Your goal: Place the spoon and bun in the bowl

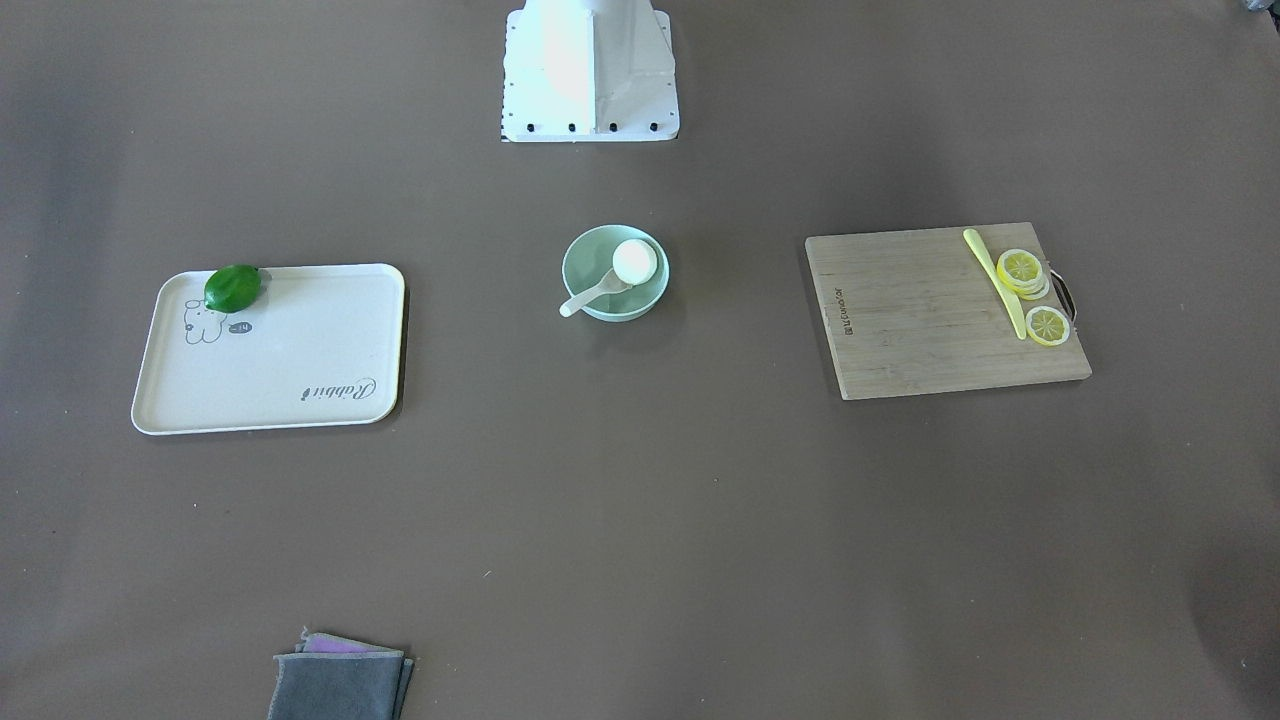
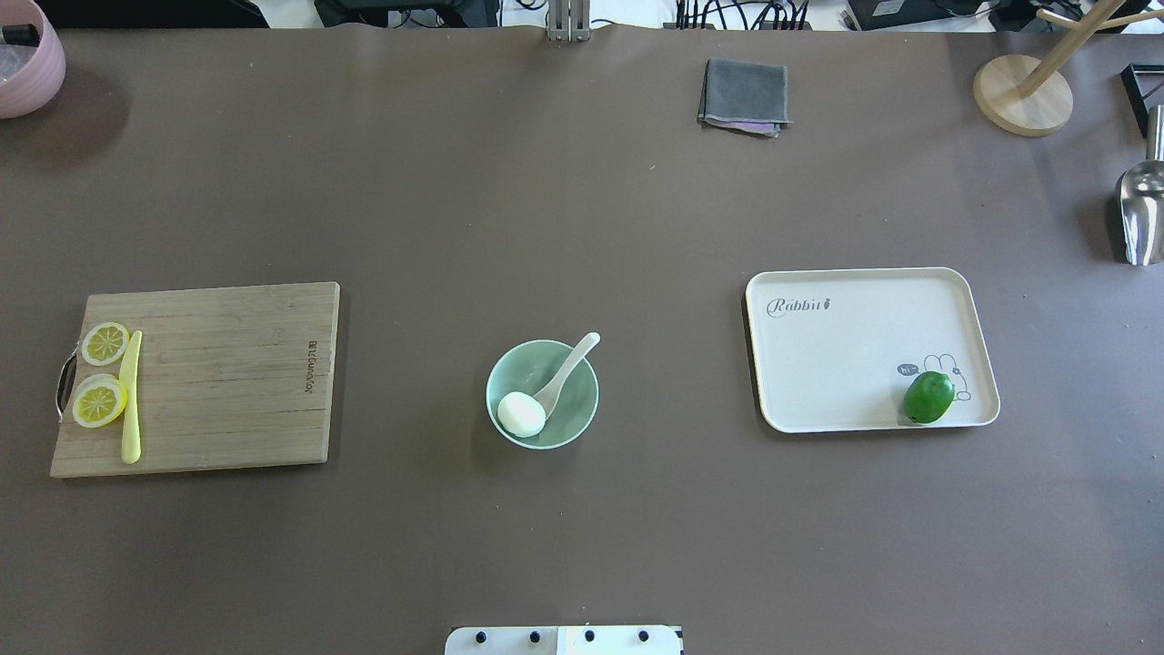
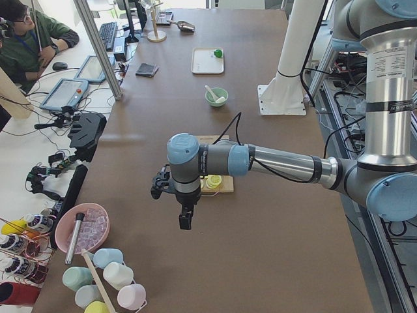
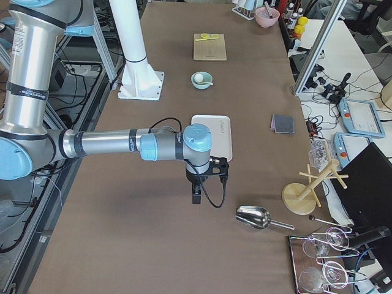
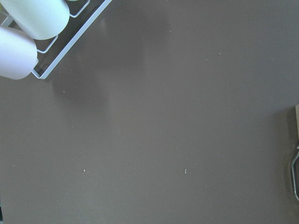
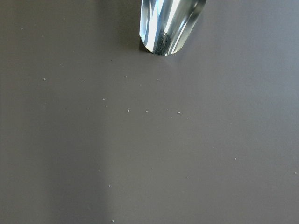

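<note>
The bun (image 2: 521, 414) sits inside the mint-green bowl (image 2: 523, 364), against the side nearest the robot's base, and the cream-white spoon (image 2: 568, 368) lies in the bowl too, its scoop down beside the bun and its handle leaning out over the far rim. The bowl stands on the brown table (image 2: 546, 200) midway between the two arms' working ends and well apart from both. The left gripper (image 3: 186, 223) hangs fingers-down over bare table past the handle end of the wooden cutting board (image 2: 227, 382), which lies between it and the bowl. It shows only in the side view, so I cannot tell whether its jaws are apart or together, and nothing shows in them. On the board's end nearest that gripper lie lemon slices (image 2: 105, 343) and a thin yellow knife (image 2: 132, 400). On the gripper's other side are a pink bowl (image 3: 81, 228) and pastel cups (image 3: 117, 280). The right gripper (image 4: 196, 199) likewise hangs fingers-down over the table just off the end of the cream tray (image 2: 846, 364), the tray between it and the bowl. Its jaw state cannot be told either. A green fruit (image 2: 928, 397) rests on the tray's corner, a metal scoop (image 4: 253, 217) lies near this gripper, and a folded grey cloth (image 2: 744, 94) lies at the far table edge.
</note>
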